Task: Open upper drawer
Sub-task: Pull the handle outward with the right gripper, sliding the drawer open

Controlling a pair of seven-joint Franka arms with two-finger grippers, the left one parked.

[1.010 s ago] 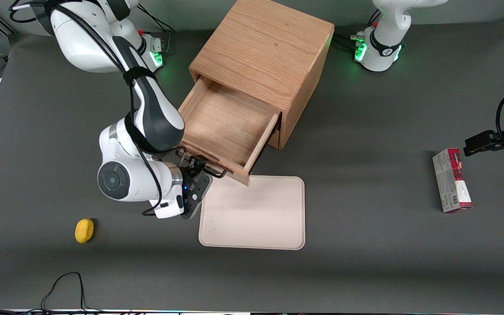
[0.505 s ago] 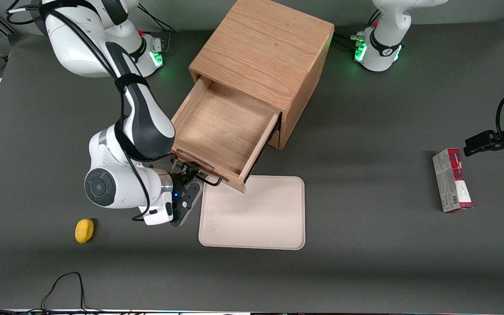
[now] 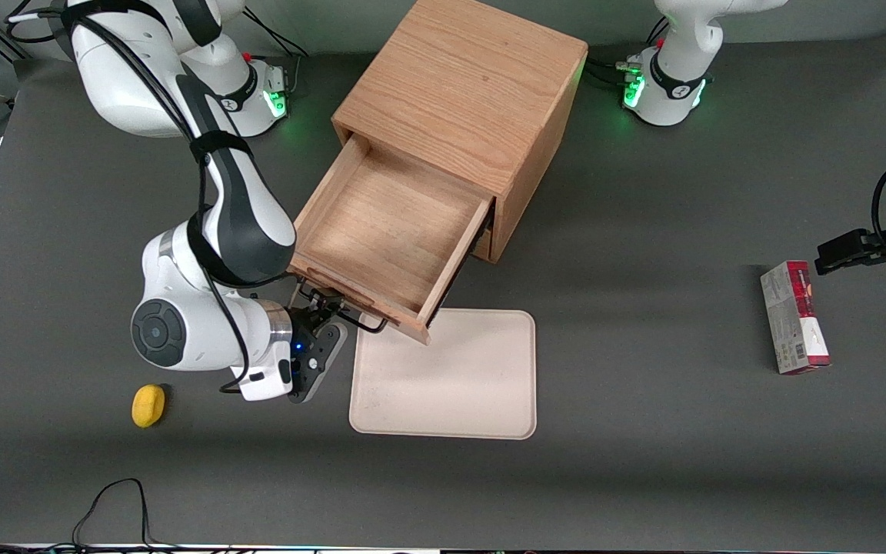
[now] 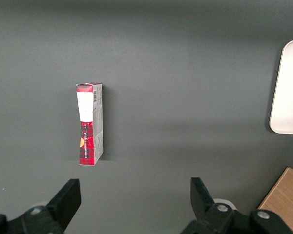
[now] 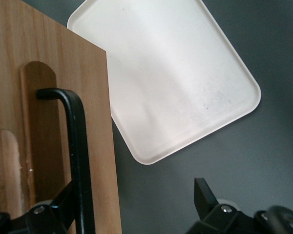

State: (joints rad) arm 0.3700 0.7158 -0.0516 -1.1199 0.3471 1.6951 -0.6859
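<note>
**Desk:** Front view: where's the pincer?

**Me:** I see the pincer (image 3: 325, 310) at the black handle (image 3: 343, 308) of the upper drawer (image 3: 389, 231), which stands well out of the oak cabinet (image 3: 466, 85). A cream tray (image 3: 451, 377) lies just beside it on the dark grey table (image 3: 643, 462).

**Desk:** Left wrist?

**Me:** A red-and-white box (image 4: 89, 124); I can't read its print.

**Desk:** Right wrist?

**Me:** The pincer (image 5: 133, 187) has its fingers apart, with the handle (image 5: 78, 146) against one finger (image 5: 66, 200).
</note>
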